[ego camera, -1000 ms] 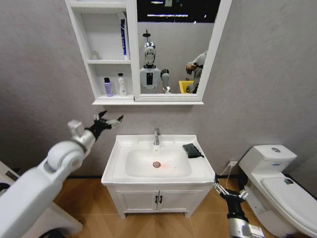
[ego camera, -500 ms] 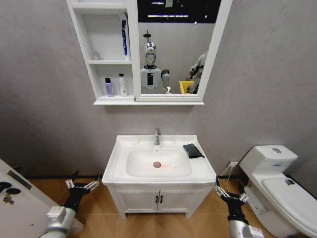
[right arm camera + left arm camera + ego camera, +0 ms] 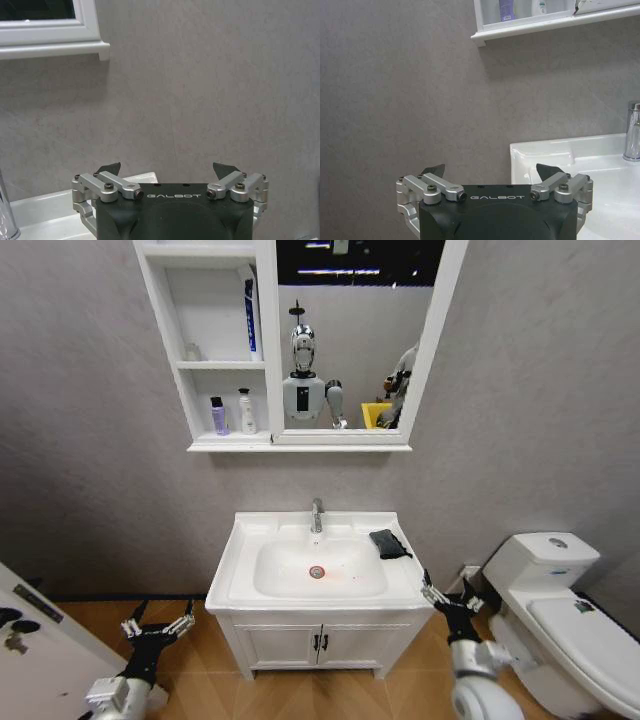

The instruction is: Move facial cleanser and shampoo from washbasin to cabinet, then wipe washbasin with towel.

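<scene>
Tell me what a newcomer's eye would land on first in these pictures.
Likely the white washbasin at centre, with the dark towel lying on its right rim beside the faucet. Above it, two bottles stand on the cabinet lower shelf. Both grippers hang low and open: left gripper, right gripper.

— What's on the washbasin (image 3: pixel 240 558)?
— A small dark towel (image 3: pixel 389 543), folded, lying on the flat rim to the right of the chrome faucet (image 3: pixel 317 514), beside the oval bowl.
— And the cabinet (image 3: pixel 207 350)?
— On its lower open shelf stand a purple bottle (image 3: pixel 218 415) and a white bottle (image 3: pixel 245 411), side by side, upright. A blue and white tube (image 3: pixel 249 315) stands on the shelf above.
</scene>
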You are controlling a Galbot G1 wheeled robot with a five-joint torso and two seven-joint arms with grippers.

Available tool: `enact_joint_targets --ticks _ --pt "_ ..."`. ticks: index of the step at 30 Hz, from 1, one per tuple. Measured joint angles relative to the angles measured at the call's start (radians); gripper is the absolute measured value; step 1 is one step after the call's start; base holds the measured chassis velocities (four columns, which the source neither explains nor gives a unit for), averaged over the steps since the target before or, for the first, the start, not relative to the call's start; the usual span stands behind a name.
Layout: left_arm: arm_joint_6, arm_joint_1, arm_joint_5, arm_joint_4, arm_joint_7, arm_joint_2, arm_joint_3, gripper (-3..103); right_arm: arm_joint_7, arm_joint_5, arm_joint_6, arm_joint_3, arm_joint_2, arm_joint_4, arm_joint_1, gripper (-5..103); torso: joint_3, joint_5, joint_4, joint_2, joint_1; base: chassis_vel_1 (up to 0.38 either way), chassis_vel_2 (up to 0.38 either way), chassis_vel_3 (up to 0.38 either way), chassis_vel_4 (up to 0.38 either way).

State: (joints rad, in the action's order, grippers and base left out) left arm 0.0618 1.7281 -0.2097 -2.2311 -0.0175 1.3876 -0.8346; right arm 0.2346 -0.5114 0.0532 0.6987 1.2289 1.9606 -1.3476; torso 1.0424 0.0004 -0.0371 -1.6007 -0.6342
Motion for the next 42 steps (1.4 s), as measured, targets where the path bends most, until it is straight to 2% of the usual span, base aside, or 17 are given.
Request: enact_joint_targets --ticks 1,2,3,4,5,6,7,9,12,13,15,17,20,32,34,42 --pt "0.0 -0.001 -0.001 0.0 0.0 -0.001 0.0 100 0.002 -0.017 0.03 -0.007 -0.022 -0.02 0.038 100 0.0 0.0004 0.0 0.0 0.0 0.0 0.0 0.0 0.0" --pt "0.001 -0.002 -0.002 0.001 0.0 -0.001 0.002 100 0.003 -0.045 0.084 -0.032 -0.08 -0.067 0.12 100 0.0 -0.0004 0.0002 0.0 0.0 0.0 0.0 0.0 0.0" --pt "0.001 -0.002 -0.002 0.001 0.0 -0.001 0.002 100 0.003 -0.045 0.084 -0.032 -0.08 -0.067 0.12 100 0.0 -0.0004 0.0002 0.0 0.0 0.0 0.0 0.0 0.0" --pt "0.001 -0.003 -0.002 0.001 0.0 -0.002 0.002 100 0.003 -0.053 0.111 -0.05 -0.11 -0.092 0.164 100 0.0 -0.0005 0.0 0.0 0.0 0.0 0.0 0.0 0.0" --pt "0.001 -0.004 -0.003 0.002 0.0 -0.002 0.002 100 0.004 -0.064 0.163 -0.092 -0.164 -0.15 0.245 100 0.0 -0.0006 -0.0006 0.0 0.0 0.0 0.0 0.0 0.0" --pt "0.001 -0.004 -0.003 0.002 0.0 -0.002 0.002 100 0.004 -0.064 0.163 -0.092 -0.164 -0.15 0.245 100 0.0 -0.0006 -0.0006 0.0 0.0 0.0 0.0 0.0 0.0" --pt "0.002 -0.005 -0.003 0.002 0.0 -0.003 0.003 100 0.002 -0.082 0.222 -0.136 -0.21 -0.216 0.317 100 0.0 -0.0003 -0.0004 0.0 0.0 0.0 0.0 0.0 0.0" --pt "0.002 -0.006 -0.004 0.002 0.0 -0.004 0.003 100 -0.026 -0.112 0.284 -0.187 -0.252 -0.298 0.391 100 0.0 -0.0004 0.0003 0.0 0.0 0.0 0.0 0.0 0.0" --pt "0.002 -0.006 -0.005 0.003 0.001 -0.004 0.004 100 -0.067 -0.134 0.32 -0.242 -0.276 -0.382 0.453 100 0.0 -0.0003 0.0003 0.0 0.0 0.0 0.0 0.0 0.0" --pt "0.002 -0.006 -0.005 0.003 0.001 -0.004 0.004 100 -0.067 -0.134 0.32 -0.242 -0.276 -0.382 0.453 100 0.0 -0.0003 0.0003 0.0 0.0 0.0 0.0 0.0 0.0" --pt "0.003 -0.007 -0.005 0.003 0.001 -0.004 0.004 100 -0.125 -0.11 0.31 -0.318 -0.277 -0.495 0.539 100 0.0 -0.0001 0.0003 0.0 0.0 0.0 0.0 0.0 0.0" --pt "0.003 -0.008 -0.005 0.003 0.001 -0.005 0.005 100 -0.134 -0.09 0.303 -0.333 -0.266 -0.523 0.565 100 0.0 -0.0005 0.0002 0.0 0.0 0.0 0.0 0.0 0.0" --pt "0.003 -0.008 -0.006 0.004 0.001 -0.005 0.005 100 -0.142 -0.04 0.279 -0.372 -0.216 -0.611 0.632 100 0.0 -0.0004 -0.0002 0.0 0.0 0.0 0.0 0.0 0.0" --pt "0.004 -0.009 -0.006 0.004 0.002 -0.006 0.006 100 -0.202 0.012 0.214 -0.433 -0.173 -0.853 0.739 100 0.0 -0.0005 0.0001 0.0 0.0 0.0 0.0 0.0 0.0" --pt "0.004 -0.009 -0.007 0.004 0.002 -0.006 0.006 100 -0.223 0.021 0.182 -0.442 -0.165 -0.903 0.752 100 0.0 -0.0004 0.0004 0.0 0.0 0.0 0.0 0.0 0.0" --pt "0.004 -0.009 -0.007 0.004 0.002 -0.006 0.006 100 -0.252 0.041 0.13 -0.456 -0.142 -0.956 0.779 100 0.0 -0.0005 0.0001 0.0 0.0 0.0 0.0 0.0 0.0"
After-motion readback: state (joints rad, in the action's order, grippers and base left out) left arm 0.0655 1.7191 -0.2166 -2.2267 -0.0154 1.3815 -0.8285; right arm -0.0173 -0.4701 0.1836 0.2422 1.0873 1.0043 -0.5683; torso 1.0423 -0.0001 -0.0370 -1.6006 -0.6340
